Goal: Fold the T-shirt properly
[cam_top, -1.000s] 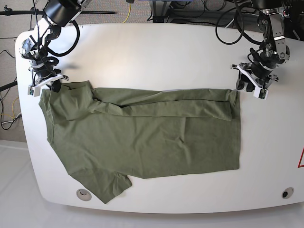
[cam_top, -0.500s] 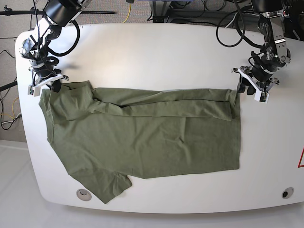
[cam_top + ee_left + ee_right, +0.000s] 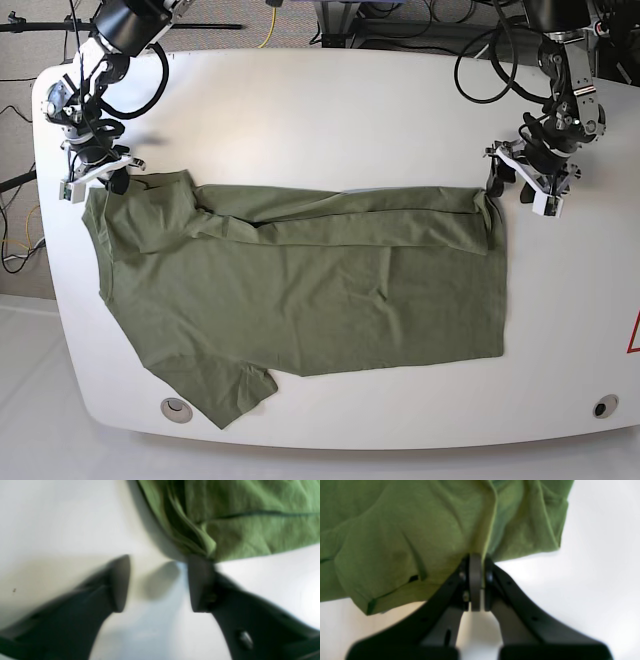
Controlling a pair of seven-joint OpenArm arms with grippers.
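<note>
The olive-green T-shirt lies flat across the white table, its far edge folded over toward the front. In the base view my right gripper is at the shirt's far left corner. The right wrist view shows this gripper shut on a ridge of the T-shirt. My left gripper is at the shirt's far right corner. In the left wrist view it stands open over bare table. The T-shirt has a bunched corner that just touches one fingertip and is not between the jaws.
The table is bare behind the shirt. Its rounded edges run close to both arms. Two round grommets sit near the front edge. Cables and stands crowd the floor behind the table.
My left gripper has opened wider and moved slightly closer to the shirt's far right corner. The right gripper and the shirt have stayed put.
</note>
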